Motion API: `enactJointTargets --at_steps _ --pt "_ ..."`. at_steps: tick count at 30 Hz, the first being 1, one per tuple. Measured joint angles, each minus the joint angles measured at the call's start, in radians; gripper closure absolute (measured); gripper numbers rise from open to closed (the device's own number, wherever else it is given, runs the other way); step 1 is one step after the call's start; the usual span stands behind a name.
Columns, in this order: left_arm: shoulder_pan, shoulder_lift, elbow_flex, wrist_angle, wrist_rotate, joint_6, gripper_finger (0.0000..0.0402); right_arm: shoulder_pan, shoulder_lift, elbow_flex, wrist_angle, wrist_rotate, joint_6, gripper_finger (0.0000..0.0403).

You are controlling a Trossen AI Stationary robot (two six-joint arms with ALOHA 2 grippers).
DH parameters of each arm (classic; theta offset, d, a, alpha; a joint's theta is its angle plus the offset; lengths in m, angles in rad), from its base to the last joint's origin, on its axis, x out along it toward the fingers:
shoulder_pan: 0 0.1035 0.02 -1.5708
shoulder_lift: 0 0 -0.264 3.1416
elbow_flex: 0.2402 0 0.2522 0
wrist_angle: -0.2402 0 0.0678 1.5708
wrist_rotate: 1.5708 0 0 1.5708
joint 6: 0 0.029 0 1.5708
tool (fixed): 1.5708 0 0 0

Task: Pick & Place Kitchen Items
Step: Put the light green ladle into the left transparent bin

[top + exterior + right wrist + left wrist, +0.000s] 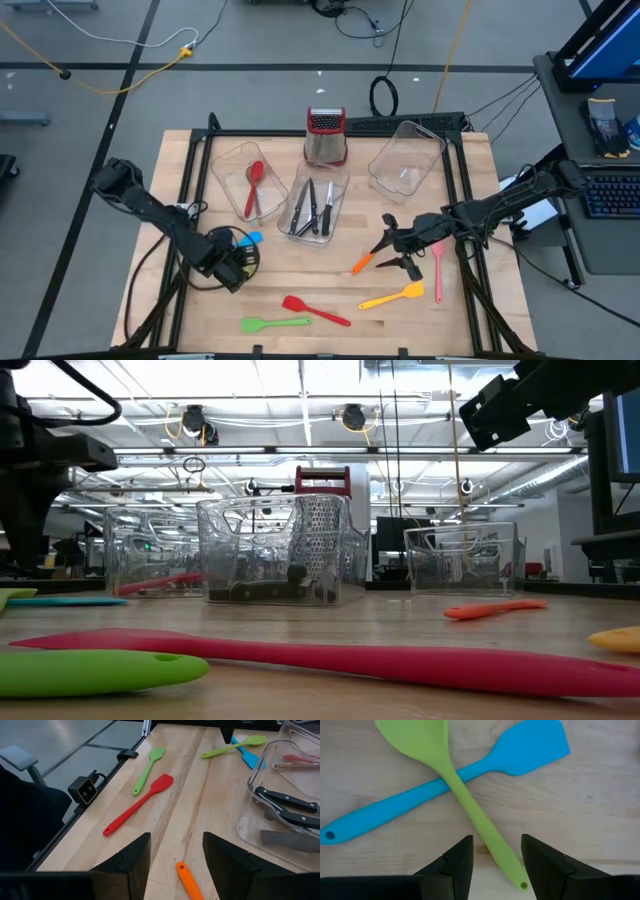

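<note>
the table (150,230) is a pale wood top with three clear tubs along its far half. the left tub (232,160) holds a red spoon (253,186); the middle tub (335,215) holds black-handled knives (312,208); the right tub (405,157) looks empty. a steel grater (325,137) with a red top stands behind the middle one.

the left gripper (495,862) hangs low over the near left of the table, its fingers narrowly apart and holding nothing, straddling the thin end of a green spoon (450,780). that spoon lies across a blue spatula (470,770), touching it where the handles cross. the right gripper (175,855) sits at the right side, fingers apart and empty, well above the tip of an orange spatula (362,263).

loose on the near half lie a red spatula (315,310), a green spatula (273,324), a yellow spatula (392,296) and a pink spatula (438,268), all flat, the red and green ones close together.

these utensils look like light silicone: matte, bright, one-colour pieces with a broad soft head and a slim handle with a small hang hole. the heads would likely flex, and the flat handles give little height off the wood. i judge the best hold is across the handle near its middle, so the piece does not swing or tip.
</note>
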Motion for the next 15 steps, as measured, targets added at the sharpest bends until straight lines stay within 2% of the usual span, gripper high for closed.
enactJointTargets --at_steps 6,15 --pt "0.027 0.020 0.000 -0.021 0.044 0.003 0.0234 0.000 0.000 0.000 0.000 0.000 0.000 0.0230" --pt "0.044 0.147 -0.001 -0.024 0.064 -0.005 0.0234 0.000 0.000 0.000 0.001 0.000 -0.017 0.0230"
